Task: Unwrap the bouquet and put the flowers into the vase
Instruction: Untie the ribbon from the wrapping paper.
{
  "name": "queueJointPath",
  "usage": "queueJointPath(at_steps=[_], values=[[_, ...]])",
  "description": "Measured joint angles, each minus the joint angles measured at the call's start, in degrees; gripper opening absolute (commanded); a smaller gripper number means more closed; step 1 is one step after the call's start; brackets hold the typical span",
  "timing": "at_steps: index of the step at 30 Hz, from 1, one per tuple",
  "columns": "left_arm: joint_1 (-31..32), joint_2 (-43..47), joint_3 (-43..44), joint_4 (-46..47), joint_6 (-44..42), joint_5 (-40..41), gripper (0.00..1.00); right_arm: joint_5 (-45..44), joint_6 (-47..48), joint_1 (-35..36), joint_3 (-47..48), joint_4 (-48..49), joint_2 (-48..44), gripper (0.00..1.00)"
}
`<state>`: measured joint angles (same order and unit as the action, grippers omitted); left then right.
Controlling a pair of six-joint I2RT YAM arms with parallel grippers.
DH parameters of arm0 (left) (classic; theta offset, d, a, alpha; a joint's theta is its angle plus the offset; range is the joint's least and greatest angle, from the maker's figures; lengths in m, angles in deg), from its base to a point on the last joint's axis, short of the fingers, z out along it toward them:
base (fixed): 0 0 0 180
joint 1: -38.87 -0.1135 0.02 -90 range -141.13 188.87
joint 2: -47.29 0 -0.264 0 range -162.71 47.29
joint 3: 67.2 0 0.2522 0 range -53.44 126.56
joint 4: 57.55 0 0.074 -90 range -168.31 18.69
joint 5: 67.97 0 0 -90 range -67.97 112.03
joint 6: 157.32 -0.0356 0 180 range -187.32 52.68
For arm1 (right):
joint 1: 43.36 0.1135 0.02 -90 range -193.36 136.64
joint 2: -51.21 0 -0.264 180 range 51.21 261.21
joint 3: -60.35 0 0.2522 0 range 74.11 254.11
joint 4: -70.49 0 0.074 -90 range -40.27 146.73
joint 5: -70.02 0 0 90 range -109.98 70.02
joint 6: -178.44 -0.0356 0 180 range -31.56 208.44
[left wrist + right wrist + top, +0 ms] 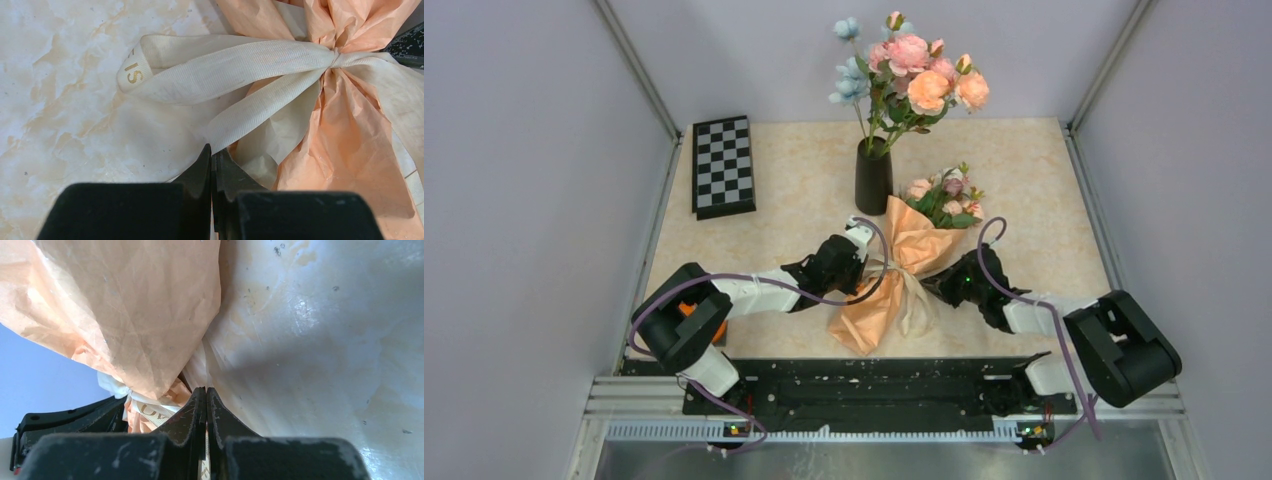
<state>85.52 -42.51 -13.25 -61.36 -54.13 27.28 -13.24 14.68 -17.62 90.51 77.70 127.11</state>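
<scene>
The bouquet (912, 250) lies on the table in its peach paper cone (350, 150), with the flowers (946, 198) pointing to the back right. A cream ribbon (240, 65) is tied in a bow round the cone's waist. My left gripper (865, 262) is at the cone's left side; its jaws (214, 150) are shut on the end of one ribbon tail. On the cone's right side my right gripper (937, 285) is also shut (206, 390), with a lettered strip of ribbon (150, 412) pinched between its fingers. The black vase (873, 182) stands upright just behind the bouquet.
A taller bunch of pink, orange and pale-blue flowers (914, 75) stands in the vase. A folded chessboard (723, 165) lies at the back left. Grey walls close in the table on three sides.
</scene>
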Motion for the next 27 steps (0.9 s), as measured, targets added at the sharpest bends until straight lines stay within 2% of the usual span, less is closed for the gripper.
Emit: queueJointPath(at_steps=[11, 27], values=[[0.0, 0.09, 0.37, -0.7, 0.61, 2.67, 0.0, -6.21, 1.77, 0.0, 0.92, -7.56, -6.75, 0.0], [0.02, 1.88, 0.61, -2.43, 2.12, 8.83, 0.0, -12.55, 5.6, 0.0, 2.45, -16.04, -10.62, 0.0]])
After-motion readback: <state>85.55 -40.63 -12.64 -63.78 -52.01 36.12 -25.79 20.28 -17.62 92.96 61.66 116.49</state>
